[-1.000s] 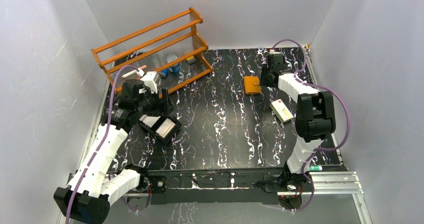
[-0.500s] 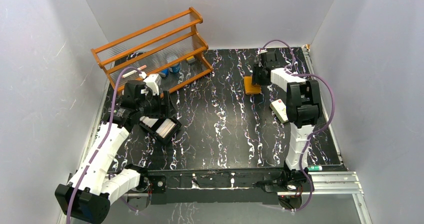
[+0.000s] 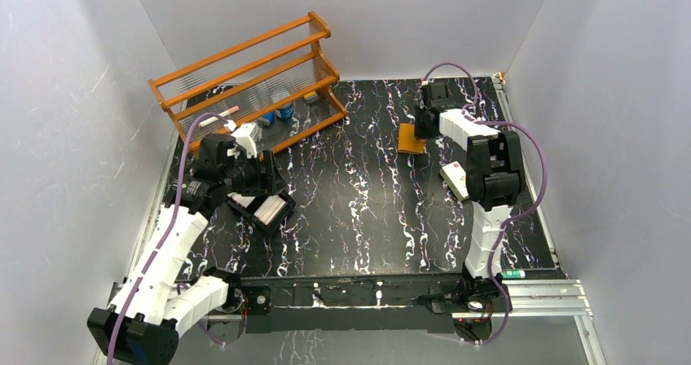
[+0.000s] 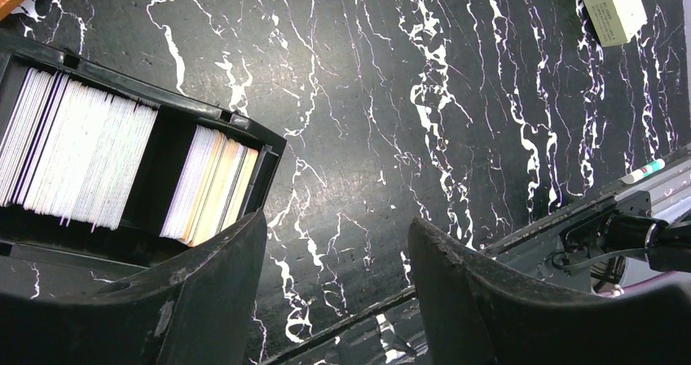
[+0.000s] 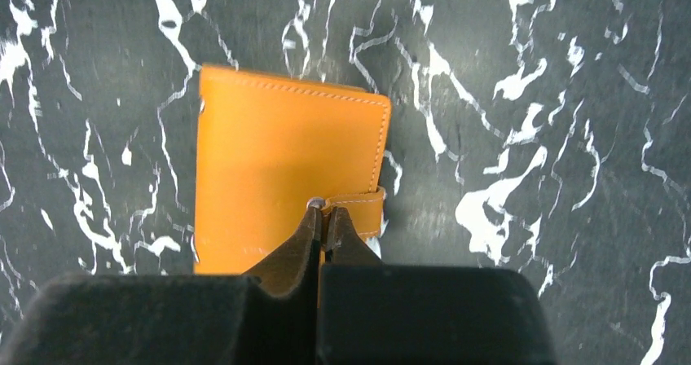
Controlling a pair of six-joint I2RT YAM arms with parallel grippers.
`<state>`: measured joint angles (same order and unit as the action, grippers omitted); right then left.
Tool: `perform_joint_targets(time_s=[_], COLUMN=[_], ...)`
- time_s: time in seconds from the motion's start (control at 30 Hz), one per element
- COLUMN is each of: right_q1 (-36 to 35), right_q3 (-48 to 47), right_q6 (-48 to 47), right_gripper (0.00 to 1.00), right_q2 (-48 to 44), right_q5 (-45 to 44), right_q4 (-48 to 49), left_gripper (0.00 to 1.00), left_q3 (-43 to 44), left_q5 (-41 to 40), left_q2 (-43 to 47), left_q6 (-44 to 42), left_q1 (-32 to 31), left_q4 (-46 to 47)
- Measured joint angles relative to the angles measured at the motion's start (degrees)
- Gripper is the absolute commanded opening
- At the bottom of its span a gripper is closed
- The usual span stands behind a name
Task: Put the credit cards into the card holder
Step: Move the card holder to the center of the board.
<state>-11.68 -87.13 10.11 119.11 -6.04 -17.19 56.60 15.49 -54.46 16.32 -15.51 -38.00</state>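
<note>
The card holder (image 5: 277, 161) is an orange-tan leather wallet lying closed on the black marbled table, at the back right in the top view (image 3: 410, 139). My right gripper (image 5: 325, 217) is shut, its tips pinching the holder's snap tab (image 5: 363, 204); the top view shows this gripper (image 3: 424, 125) at the holder's right edge. The credit cards stand edge-on as a white stack (image 4: 77, 157) and a white-and-tan stack (image 4: 212, 187) in a black two-compartment tray (image 4: 171, 111). My left gripper (image 4: 338, 255) is open over bare table beside the tray's right end, with nothing between its fingers.
An orange wooden rack (image 3: 253, 72) with small items under it stands at the back left. A cream box with a red mark (image 3: 459, 181) lies near the right arm. A marker (image 3: 513, 274) rests on the front rail at the right.
The right gripper moved left onto the card holder and shut on its snap tab. The left gripper narrowed slightly and shifted a little over the tray.
</note>
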Motion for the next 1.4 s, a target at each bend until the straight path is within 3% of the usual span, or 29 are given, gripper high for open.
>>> perform_joint_targets(time_s=[0.23,0.4,0.73,1.03,1.4], right_q1=[-4.0,-10.54,-17.97,-18.56,-14.23], right_q3=[4.2,10.12,25.81,36.92,39.8], right_q6=[0.87,2.62,8.35,16.44,18.23], right_gripper=[0.0,0.0,0.0,0.0,0.0], right_q2=[-6.97,-17.9,-35.19,-42.47,-46.18], right_q5=[0.52,2.95,14.69,25.55,23.21], right_q4=[-5.44,-6.25,-1.7,5.49,4.79], left_gripper=[0.6,0.6,0.59,0.59,0.54], left_q3=[0.02,0.02,0.02,0.02,-1.03], left_q5=[0.35,1.16,2.71,4.92,3.91], left_q2=[-0.48,-2.32,-4.63,-7.1,-6.97], left_q6=[2.56,4.15,4.55,5.22,5.81], left_q1=[0.0,0.0,0.0,0.0,-0.63], left_q4=[-0.28,-0.26,0.39,2.75,3.69])
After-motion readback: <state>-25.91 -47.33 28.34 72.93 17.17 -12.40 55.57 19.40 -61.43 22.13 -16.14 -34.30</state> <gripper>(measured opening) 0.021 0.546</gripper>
